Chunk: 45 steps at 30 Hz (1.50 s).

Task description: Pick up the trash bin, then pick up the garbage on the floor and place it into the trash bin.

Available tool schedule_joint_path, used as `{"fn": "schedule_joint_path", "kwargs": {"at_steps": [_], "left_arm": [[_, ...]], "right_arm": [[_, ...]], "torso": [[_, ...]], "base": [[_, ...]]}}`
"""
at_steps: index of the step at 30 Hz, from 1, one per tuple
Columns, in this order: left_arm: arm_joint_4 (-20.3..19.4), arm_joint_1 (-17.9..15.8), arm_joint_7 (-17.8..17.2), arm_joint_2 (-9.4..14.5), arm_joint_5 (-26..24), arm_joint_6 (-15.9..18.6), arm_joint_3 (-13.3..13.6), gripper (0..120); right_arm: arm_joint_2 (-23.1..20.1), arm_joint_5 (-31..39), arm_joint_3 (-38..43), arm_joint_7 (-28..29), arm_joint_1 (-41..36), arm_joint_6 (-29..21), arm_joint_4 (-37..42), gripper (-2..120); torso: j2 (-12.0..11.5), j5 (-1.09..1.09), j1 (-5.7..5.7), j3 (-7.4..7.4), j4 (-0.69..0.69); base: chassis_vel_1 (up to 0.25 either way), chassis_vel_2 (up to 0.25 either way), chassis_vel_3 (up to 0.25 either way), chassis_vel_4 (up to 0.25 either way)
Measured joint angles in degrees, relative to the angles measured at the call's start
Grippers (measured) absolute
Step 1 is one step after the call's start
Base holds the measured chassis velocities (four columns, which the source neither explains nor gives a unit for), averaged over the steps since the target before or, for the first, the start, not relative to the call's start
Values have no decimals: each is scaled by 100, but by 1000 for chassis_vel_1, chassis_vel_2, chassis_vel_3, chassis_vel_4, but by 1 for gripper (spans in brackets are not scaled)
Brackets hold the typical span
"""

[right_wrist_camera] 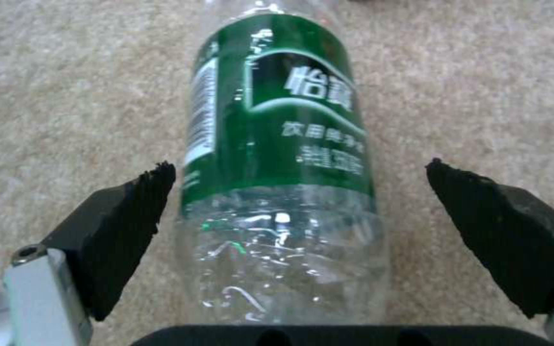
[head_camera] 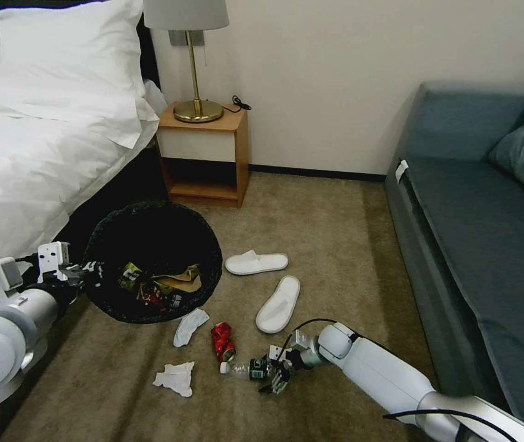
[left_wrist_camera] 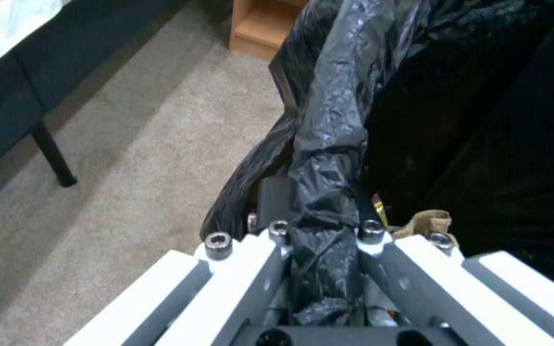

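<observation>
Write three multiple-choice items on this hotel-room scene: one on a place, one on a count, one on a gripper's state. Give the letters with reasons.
1. Where does the green-labelled bottle lie?
A. on the carpet between the open fingers of the right gripper
B. inside the trash bin
C. on the sofa

2. How many white slippers are on the carpet?
A. one
B. two
C. four

3. What is the left gripper doing?
A. hanging open above the bed
B. shut on a tissue
C. shut on the bagged rim of the trash bin

Answers:
1 A: the right wrist view shows the bottle on carpet with a finger pad on either side and a gap at each.
2 B: the head view shows two, right of the bin.
3 C: the left wrist view shows its fingers clamping the black liner at the rim.
</observation>
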Motion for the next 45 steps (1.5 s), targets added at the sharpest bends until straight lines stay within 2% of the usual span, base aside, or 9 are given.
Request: {"fn": "schedule_joint_path", "kwargs": {"at_steps": [6, 8, 12, 17, 27, 34, 35, 36, 45], "left_arm": [[5, -3, 11, 0, 17, 0, 7, 2], [-17, 22, 15, -1, 17, 0, -2, 2], [-28, 39, 16, -1, 17, 0, -20, 2], [-36, 39, 17, 9, 18, 0, -20, 2], [-52, 29, 10, 42, 16, 0, 16, 2], [-40, 69, 17, 123, -45, 0, 0, 2], [-20, 76, -2, 132, -107, 0, 7, 2], [-20, 76, -2, 132, -107, 0, 7, 2], [118, 97, -104, 141, -274, 0, 162, 2]], "right_arm": [[-4, 59, 10, 158, -22, -37, 14, 90], [9, 67, 26, 189, -37, -57, 28, 76], [43, 70, 48, 212, -50, -71, 47, 67], [87, 98, 89, 313, -84, -81, 50, 45], [-37, 130, 514, 557, -206, -106, 374, 26], [-585, 281, 1594, 880, -638, -213, 1810, 26], [-841, 510, 1856, 1051, -807, -269, 2395, 26], [-841, 510, 1856, 1051, -807, -269, 2395, 26], [-1731, 1810, 3159, 1446, -1478, -985, 4722, 26]], "torso": [[0, 0, 0, 0, 0], [0, 0, 0, 0, 0], [0, 0, 0, 0, 0], [0, 0, 0, 0, 0], [0, 0, 0, 0, 0], [0, 0, 0, 0, 0], [0, 1, 0, 0, -1], [0, 1, 0, 0, -1], [0, 0, 0, 0, -1]], "base": [[0, 0, 0, 0], [0, 0, 0, 0], [0, 0, 0, 0], [0, 0, 0, 0], [0, 0, 0, 0], [0, 0, 0, 0], [0, 0, 0, 0], [0, 0, 0, 0], [0, 0, 0, 0]]}}
